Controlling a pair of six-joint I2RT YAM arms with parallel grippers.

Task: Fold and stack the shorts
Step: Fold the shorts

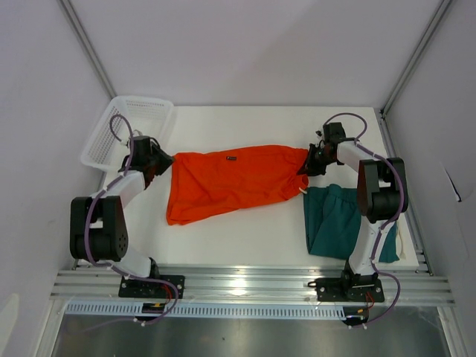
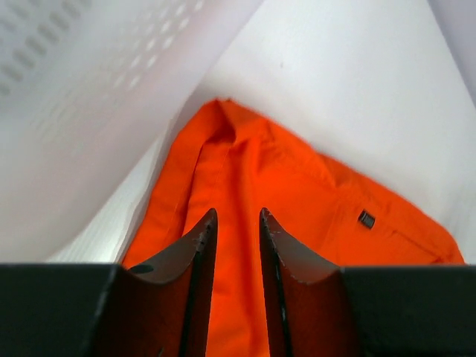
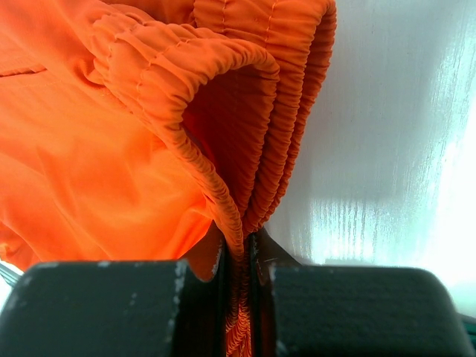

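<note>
The orange shorts lie mid-table, stretched flat for folding. The right gripper at three o'clock clamps the waistband. The left gripper at nine hovers above the hem, fingers narrowly apart. The teal shorts wait at five.

Top view: from above and behind the arm bases at the frame's bottom, looking down on the whole table. Both wrist views: very close and low, facing inward from opposite ends of the orange shorts, which all three views share.

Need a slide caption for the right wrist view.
Right claw shut on the gathered elastic waistband of the orange shorts, white table beyond.
</note>
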